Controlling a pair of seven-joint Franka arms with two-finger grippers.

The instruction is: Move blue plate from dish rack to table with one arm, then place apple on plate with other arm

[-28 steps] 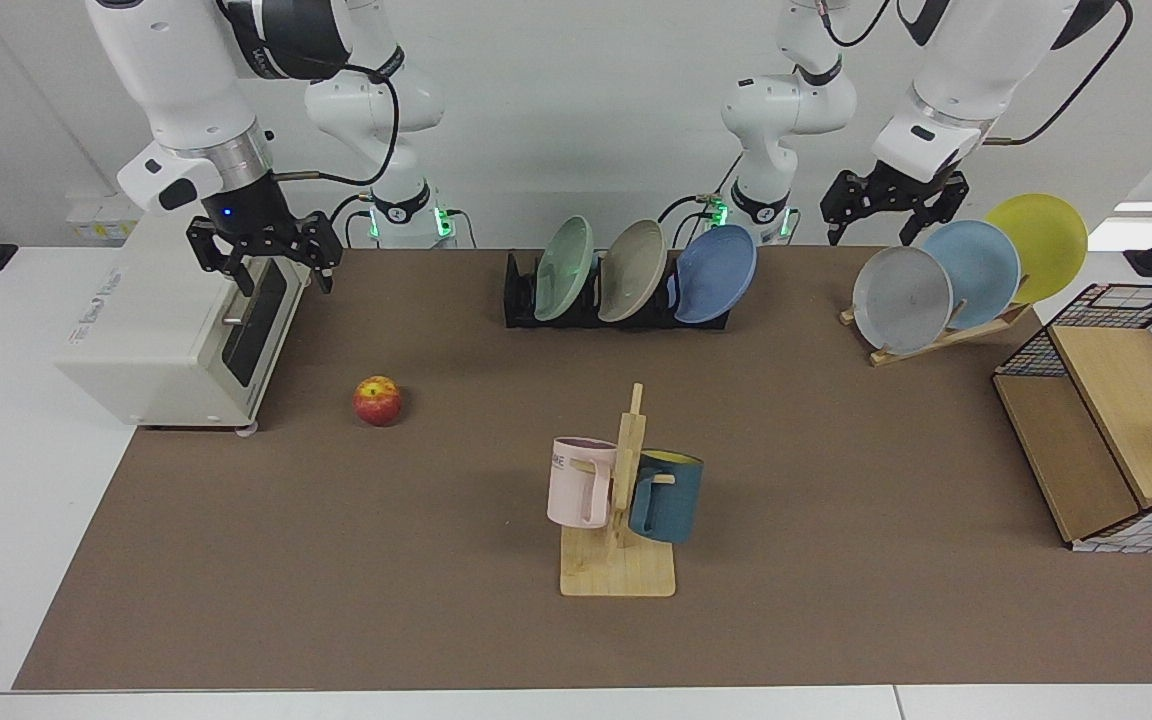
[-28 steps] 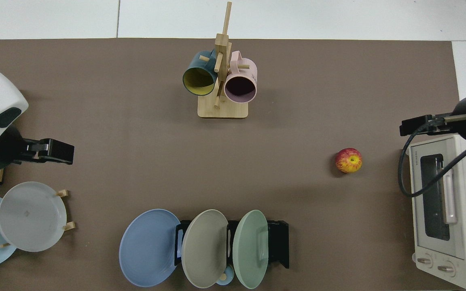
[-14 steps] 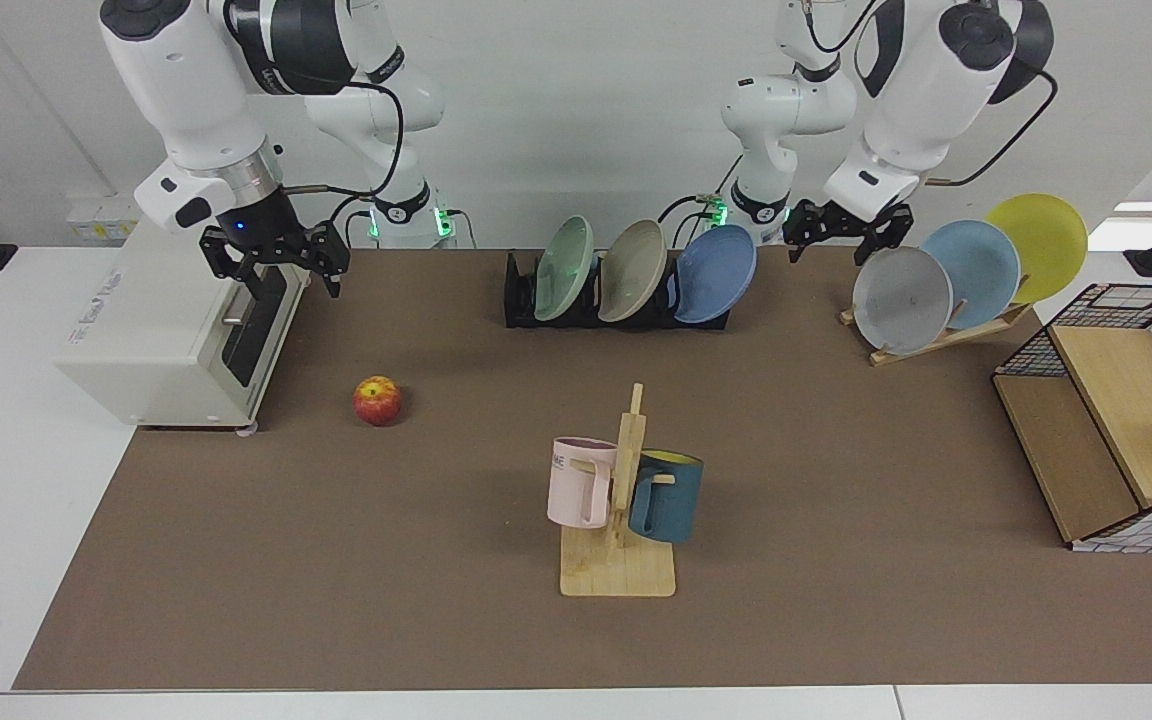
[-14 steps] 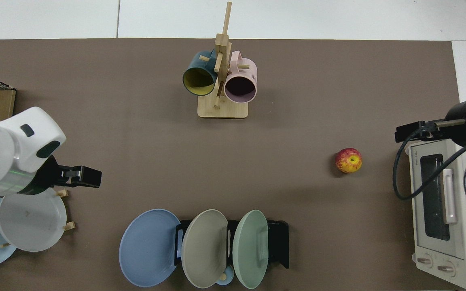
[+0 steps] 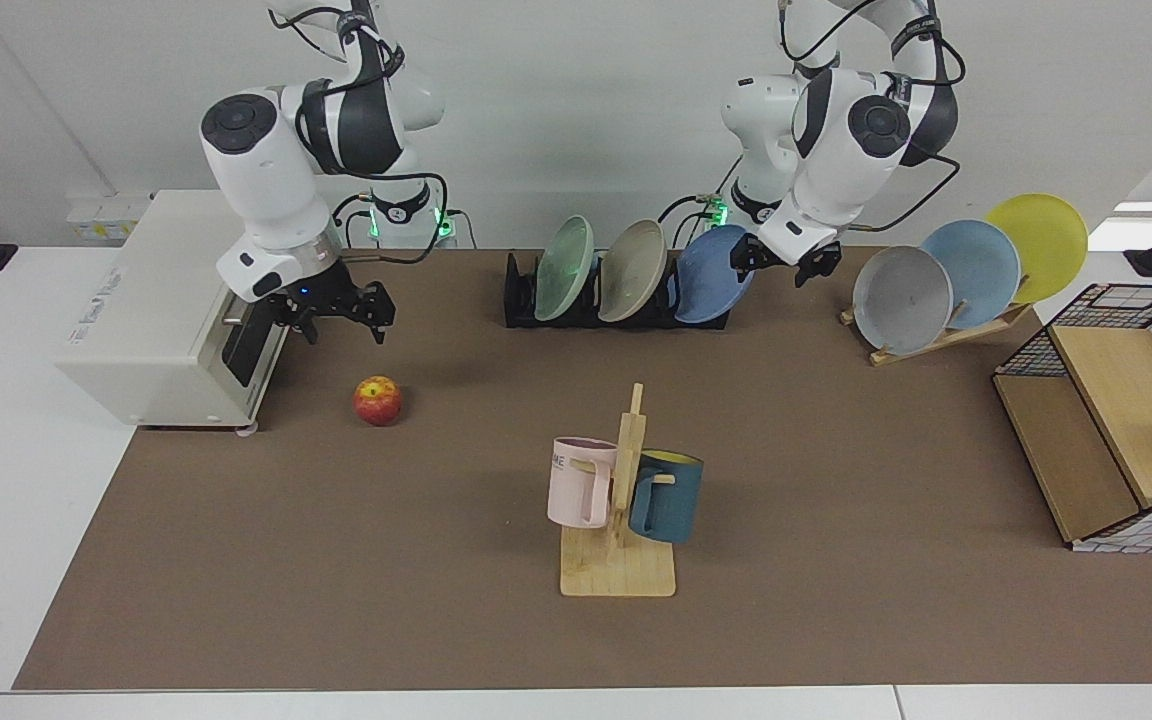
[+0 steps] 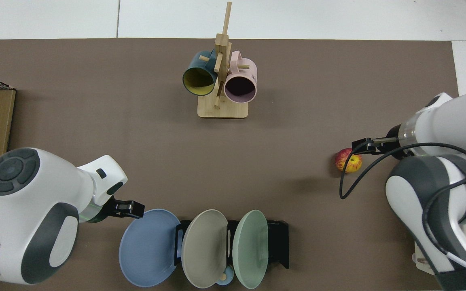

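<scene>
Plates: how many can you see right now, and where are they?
6. Three in the black dish rack: green, beige, blue plate. Three on the wooden stand: grey, pale blue, yellow. None appear hidden.

Blue plate (image 5: 715, 274) in dish rack (image 5: 526, 300), apple (image 5: 377, 400) on table (image 5: 836, 450) well apart.

The black dish rack (image 6: 275, 242) is seen holding the blue plate (image 6: 146, 248), a beige plate (image 6: 202, 248) and a green plate (image 6: 249, 248). The left gripper (image 6: 130, 208) is positioned at the blue plate's rim; the right gripper (image 6: 362, 146) is positioned above the apple (image 6: 348, 162), far from the rack.
</scene>
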